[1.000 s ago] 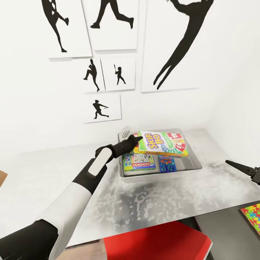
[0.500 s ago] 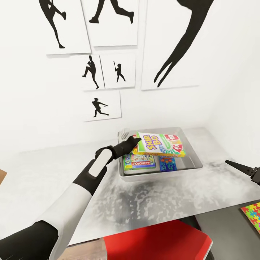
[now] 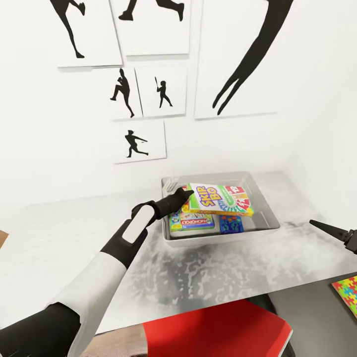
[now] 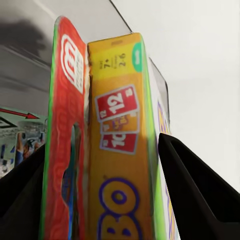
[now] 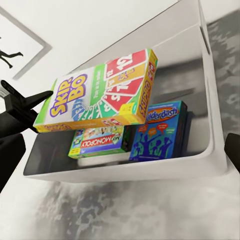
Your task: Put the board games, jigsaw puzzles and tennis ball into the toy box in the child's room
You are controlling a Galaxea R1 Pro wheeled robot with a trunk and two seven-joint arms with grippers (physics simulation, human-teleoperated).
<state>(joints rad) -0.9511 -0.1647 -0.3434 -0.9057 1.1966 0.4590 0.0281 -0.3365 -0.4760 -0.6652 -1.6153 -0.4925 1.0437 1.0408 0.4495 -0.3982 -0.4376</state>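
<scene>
Under Skip-Bo box: Monopoly box

"SKIP-BO" and a red "12" card read on the top box; its yellow side shows "12". Below, one box reads "MONOPOLY"; the blue box's title is "Balderdash".

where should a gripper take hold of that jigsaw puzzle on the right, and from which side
Grip the jigsaw puzzle by a thin edge, probably from above with the right gripper, which hangs nearest. It lies flat on a dark surface, so the broad face gives the fingers nothing to close on. Part of it is cut off by the head view's border.
</scene>
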